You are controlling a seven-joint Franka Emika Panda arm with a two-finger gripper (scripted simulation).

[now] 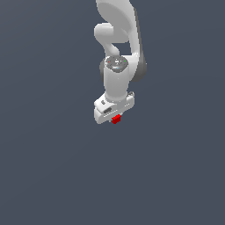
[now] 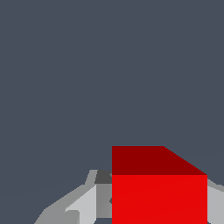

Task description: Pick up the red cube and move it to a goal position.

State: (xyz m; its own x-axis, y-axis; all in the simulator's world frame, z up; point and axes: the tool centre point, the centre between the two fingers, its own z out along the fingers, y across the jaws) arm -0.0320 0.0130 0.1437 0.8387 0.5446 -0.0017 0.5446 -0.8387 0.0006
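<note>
The red cube [image 1: 116,119] is a tiny bright red block showing just under the white hand of the arm, near the middle of the exterior view. My gripper [image 1: 115,120] reaches down over it, and most of its fingers are hidden by the hand. In the wrist view the red cube [image 2: 159,192] fills the space between the grey fingers [image 2: 83,205], which press against its sides. The gripper is shut on the cube. Whether the cube rests on the surface or hangs above it does not show.
A plain dark grey-blue surface [image 1: 48,167] fills both views. The white arm [image 1: 117,48] rises from the hand toward the top of the exterior view. No other objects appear.
</note>
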